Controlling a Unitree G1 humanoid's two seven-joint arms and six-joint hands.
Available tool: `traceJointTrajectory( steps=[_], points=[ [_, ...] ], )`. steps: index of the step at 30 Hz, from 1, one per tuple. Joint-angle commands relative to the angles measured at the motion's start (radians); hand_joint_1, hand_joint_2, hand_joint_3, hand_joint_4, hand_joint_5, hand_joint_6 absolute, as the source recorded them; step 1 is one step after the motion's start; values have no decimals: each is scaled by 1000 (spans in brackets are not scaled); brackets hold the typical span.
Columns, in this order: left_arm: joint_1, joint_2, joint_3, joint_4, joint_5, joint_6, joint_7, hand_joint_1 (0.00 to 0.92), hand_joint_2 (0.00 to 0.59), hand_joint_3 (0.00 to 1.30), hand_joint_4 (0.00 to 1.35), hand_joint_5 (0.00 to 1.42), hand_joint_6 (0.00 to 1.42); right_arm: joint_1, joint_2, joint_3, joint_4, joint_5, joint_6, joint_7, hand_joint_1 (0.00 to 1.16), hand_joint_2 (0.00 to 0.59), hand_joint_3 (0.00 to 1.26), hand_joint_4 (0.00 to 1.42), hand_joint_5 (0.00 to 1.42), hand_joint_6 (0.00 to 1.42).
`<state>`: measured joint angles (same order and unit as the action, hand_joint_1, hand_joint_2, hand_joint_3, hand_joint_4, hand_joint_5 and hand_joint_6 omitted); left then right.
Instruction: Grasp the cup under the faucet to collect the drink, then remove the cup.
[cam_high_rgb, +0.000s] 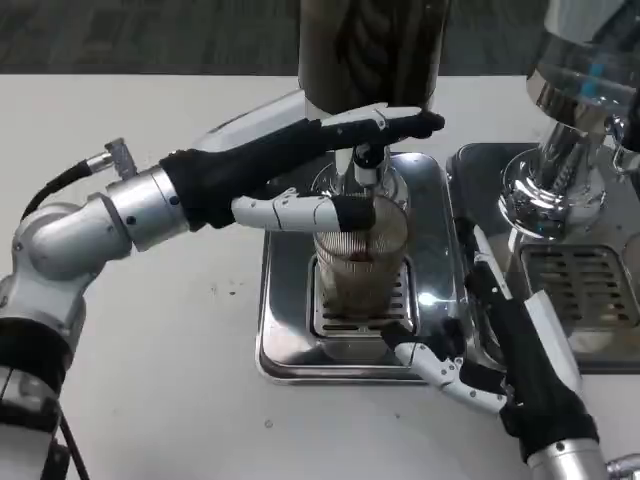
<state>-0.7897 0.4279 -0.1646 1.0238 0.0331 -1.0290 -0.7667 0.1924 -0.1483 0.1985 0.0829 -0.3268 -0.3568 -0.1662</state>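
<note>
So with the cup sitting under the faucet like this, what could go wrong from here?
The left hand reaches across the faucet above the ribbed cup; a loose hold could tip it and spill the drink. The right hand hovers at the drip tray's edge and could snag there.

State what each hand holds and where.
The left hand holds nothing and is open above the ribbed cup under the faucet. The right hand holds nothing.

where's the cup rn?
In the head view the cup stands centre frame on the drip tray, directly under the faucet. The left hand is open above its rim; the right hand hovers beside it.
</note>
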Motion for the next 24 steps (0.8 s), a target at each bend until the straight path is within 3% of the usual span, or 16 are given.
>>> traceJointTrajectory(
  steps=[1, 24],
  points=[
    [35, 27, -24, 20, 48, 32, -16, 0, 57, 137, 28, 19, 0, -31, 8, -5, 22, 6, -7, 11, 681, 214, 0, 0, 0, 81],
    [57, 42, -24, -8, 36, 37, -10, 0, 61, 142, 37, 20, 0, -157, 29, -6, 159, 39, -23, 53, 656, 217, 0, 0, 0, 65]
  ],
)
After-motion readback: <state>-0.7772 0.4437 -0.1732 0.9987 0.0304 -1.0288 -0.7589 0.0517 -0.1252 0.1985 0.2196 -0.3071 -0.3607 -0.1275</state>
